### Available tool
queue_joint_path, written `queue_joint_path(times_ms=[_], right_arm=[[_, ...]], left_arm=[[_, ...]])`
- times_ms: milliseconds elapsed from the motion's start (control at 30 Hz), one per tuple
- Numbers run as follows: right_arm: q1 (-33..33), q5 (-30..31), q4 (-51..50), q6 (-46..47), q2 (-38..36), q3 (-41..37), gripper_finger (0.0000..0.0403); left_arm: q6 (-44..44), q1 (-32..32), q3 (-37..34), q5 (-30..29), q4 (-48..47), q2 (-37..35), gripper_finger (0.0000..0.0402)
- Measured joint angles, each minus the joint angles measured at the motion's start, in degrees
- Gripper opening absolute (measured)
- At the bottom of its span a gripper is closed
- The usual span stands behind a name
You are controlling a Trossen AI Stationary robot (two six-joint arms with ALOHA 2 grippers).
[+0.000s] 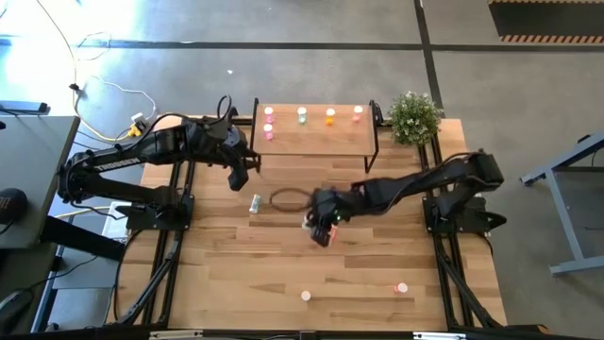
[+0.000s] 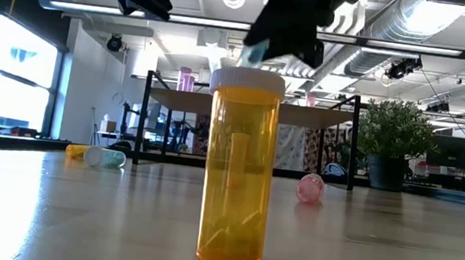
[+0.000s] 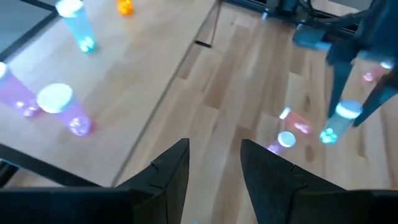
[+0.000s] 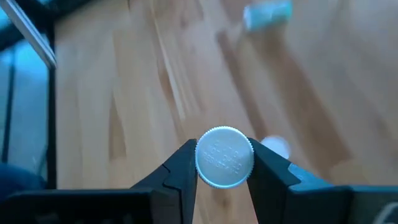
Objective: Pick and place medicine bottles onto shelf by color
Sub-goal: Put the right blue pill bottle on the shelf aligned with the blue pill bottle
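The shelf (image 1: 311,140) stands at the table's far side with pink (image 1: 269,127), pale green (image 1: 302,114), orange (image 1: 330,115) and red-pink (image 1: 358,112) medicine bottles upright on its board. My right gripper (image 1: 323,229) hangs over the table's middle, shut on a pale green bottle (image 3: 339,121). My left gripper (image 1: 243,178) hovers by the shelf's near left corner, open, with nothing between its fingers (image 3: 214,168). An orange bottle (image 2: 238,174) stands upright near the front edge. Another bottle (image 1: 255,202) lies on its side on the table. My right gripper pinches the pale green bottle between its two fingers at the sides of its white-capped end (image 4: 224,157). The fingers slant down from the table's right. The bottle is lifted clear of the table and tilted, cap toward the wrist, bottom (image 3: 328,134) pointing down.
A potted plant (image 1: 413,115) stands at the shelf's right end. A dark cable loop on my right arm hangs over the table before the shelf. A red-pink bottle (image 1: 401,287) sits near the front right. More bottles (image 3: 291,121) lie on the table below the right gripper.
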Motion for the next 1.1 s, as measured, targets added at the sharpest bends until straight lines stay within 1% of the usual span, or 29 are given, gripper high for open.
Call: queue_joint_path(times_ms=[233,367,433,600,667,867,933,1100], right_arm=[[-6.8,0.3,1.9,-7.0,-6.4,0.0,0.0103],[-11.4,0.3,4.0,-13.3,-9.0,0.0,0.0103],[-14.0,0.2,3.4,-16.5,-9.4,1.3,0.0103],[-20.9,-1.5,-0.8,-25.7,-8.7,8.5,0.0103],[-24.0,-2.6,-4.1,-29.0,-8.2,11.2,0.0103],[-32.0,-7.5,-9.1,-35.6,-6.6,16.7,0.0103],[-33.4,-7.8,-11.7,-38.1,-5.3,18.1,0.0103],[-34.9,-9.5,-14.0,-43.0,-1.6,21.5,0.0103]], left_arm=[[1.7,3.0,0.0,0.0,0.5,0.0,0.0133],[1.6,4.5,0.0,0.0,0.6,0.0,0.0133],[1.6,5.0,0.0,0.0,0.6,0.0,0.0133],[1.6,6.2,0.0,0.0,0.6,0.0,0.0133],[1.6,6.7,0.0,0.0,0.6,0.0,0.0133],[0.6,8.2,0.0,0.0,0.3,0.0,0.0133],[0.6,8.3,0.0,0.0,0.3,0.0,0.0133],[0.6,8.7,0.0,0.0,0.2,0.0,0.0133]])
